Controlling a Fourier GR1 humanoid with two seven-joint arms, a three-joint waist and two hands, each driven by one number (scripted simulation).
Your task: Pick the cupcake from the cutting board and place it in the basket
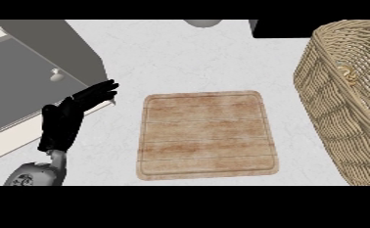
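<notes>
Cupcake not on the cutting board [208,135] — board surface is bare, nothing resting on it. Small pale-brown bit visible inside the basket [339,109] near its inner wall at the right edge; could be the cupcake [347,72], too small and too hidden to be sure. If so, the place step looks done, judging from layout only.

Left hand [69,117] at the left of the view, fingers straight and spread, pointing up-right, holding nothing; resting beside the board, apart from it. Right hand not in view, state unknown.

Board lies flat on the desk [188,60], near-square, grain lines running left-right. Basket stands well right of the board, wicker wall tall, partly cut off by the frame.

Risks from here: mostly mislabelling, since the item in the basket can't be confirmed. If it sits against the wall it could be tipped on its side; can't tell. Left hand sits near the grey cabinet's edge and the board's left side; a sweep right could nudge the board.

Orientation of cupcake: cannot tell upright or tilted, no long axis readable from the visible scrap.

Grey rounded object [202,22] at the top edge, unidentified.
</notes>
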